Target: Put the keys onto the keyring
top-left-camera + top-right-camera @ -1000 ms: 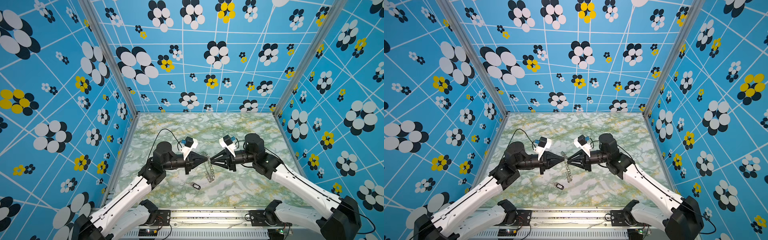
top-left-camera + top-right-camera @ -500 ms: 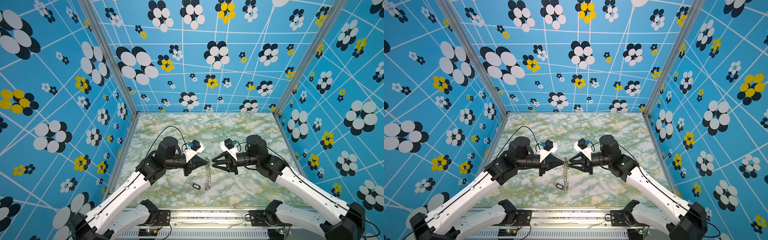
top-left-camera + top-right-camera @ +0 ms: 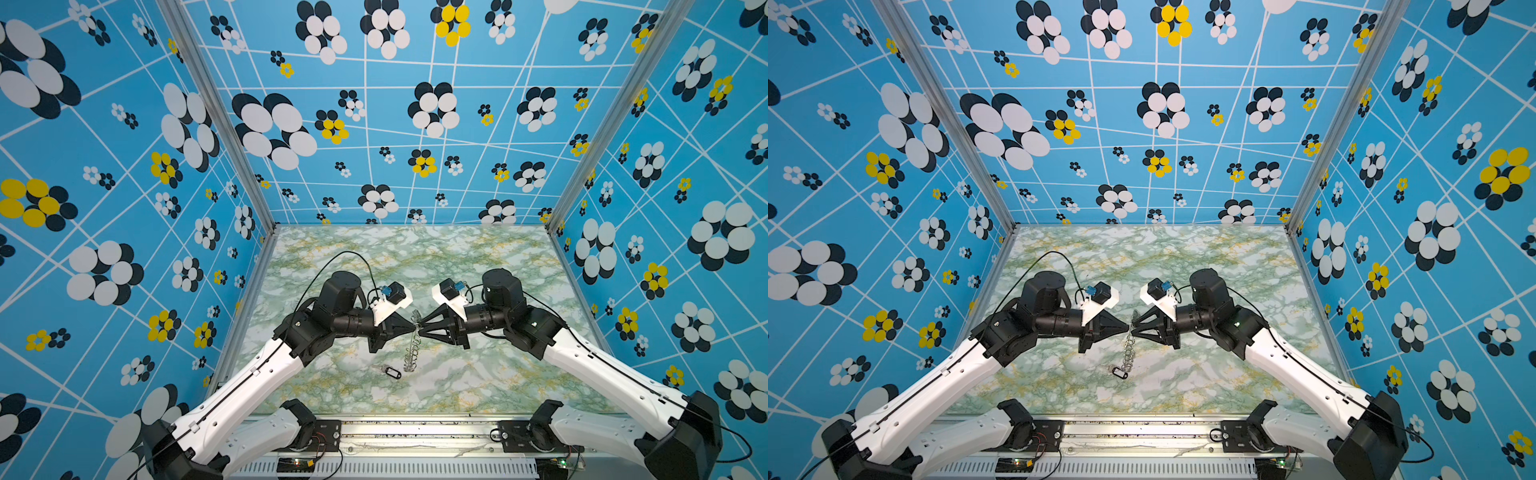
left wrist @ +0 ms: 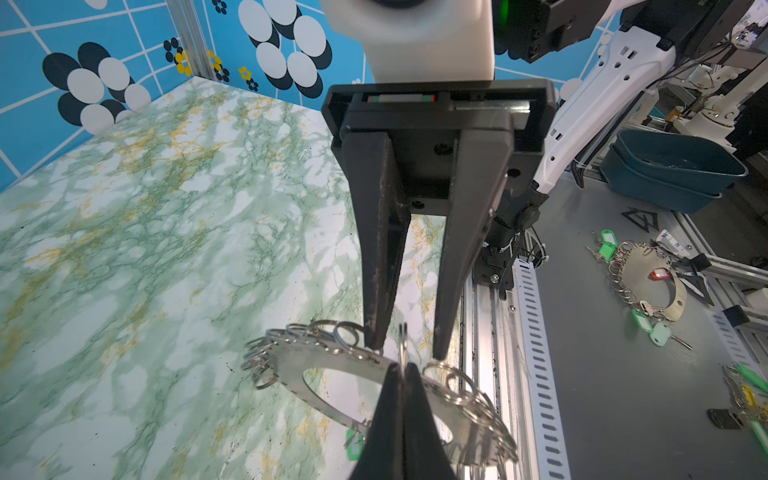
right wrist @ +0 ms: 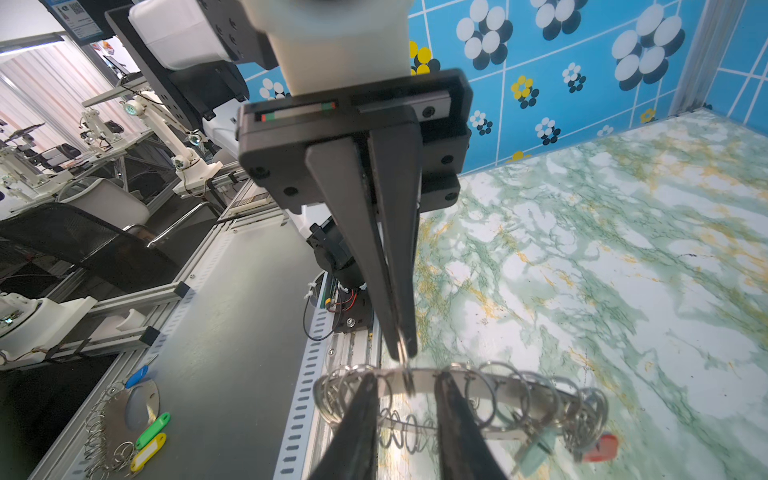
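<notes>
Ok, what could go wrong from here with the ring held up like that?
The left gripper pinches just one thin wire loop of the keyring, so the hanging ring could slip or swing. The right gripper, open around that loop, might knock it free when closing.

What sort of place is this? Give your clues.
Probably a robotics lab: two white robot arms work inside a cell with flower-patterned walls, and more robot arms stand outside it.
</notes>
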Robot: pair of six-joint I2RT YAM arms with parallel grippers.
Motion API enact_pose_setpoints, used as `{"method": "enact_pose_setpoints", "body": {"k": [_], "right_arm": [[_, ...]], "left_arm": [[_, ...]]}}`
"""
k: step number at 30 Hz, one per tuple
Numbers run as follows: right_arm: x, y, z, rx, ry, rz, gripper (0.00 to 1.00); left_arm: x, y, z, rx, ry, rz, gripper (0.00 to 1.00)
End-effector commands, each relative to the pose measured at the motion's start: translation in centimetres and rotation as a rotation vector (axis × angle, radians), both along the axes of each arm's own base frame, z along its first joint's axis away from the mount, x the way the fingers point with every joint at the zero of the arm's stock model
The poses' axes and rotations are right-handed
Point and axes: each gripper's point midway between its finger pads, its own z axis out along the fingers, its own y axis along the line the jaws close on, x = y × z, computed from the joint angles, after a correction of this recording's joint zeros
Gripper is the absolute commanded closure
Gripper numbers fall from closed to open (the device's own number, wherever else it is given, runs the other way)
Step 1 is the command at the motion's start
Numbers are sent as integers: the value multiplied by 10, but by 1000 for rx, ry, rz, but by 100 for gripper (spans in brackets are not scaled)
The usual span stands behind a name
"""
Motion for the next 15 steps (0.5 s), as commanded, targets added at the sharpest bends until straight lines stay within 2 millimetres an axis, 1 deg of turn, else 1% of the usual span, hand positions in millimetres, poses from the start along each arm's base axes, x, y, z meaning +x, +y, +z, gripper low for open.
{"method": "enact_pose_setpoints", "body": {"k": [1, 3, 6, 10, 14, 15], "right_arm": [[-3, 5, 14, 32, -24, 35, 75], [-4, 6, 15, 35, -22, 39, 77], [-4, 6, 14, 32, -19, 40, 83], [-5, 5, 15, 35, -21, 40, 89], [-6, 5, 17, 38, -22, 41, 99], [-6, 5, 17, 39, -20, 42, 100]], "left_arm": [[-4, -3, 16, -26, -39, -36, 100], [-5, -4, 17, -25, -38, -40, 100], [-5, -4, 18, -26, -41, -41, 100], [-6, -4, 17, -21, -34, -48, 100], [-7, -4, 17, -16, -31, -50, 100], [-7, -4, 17, -16, -32, -48, 100]]}}
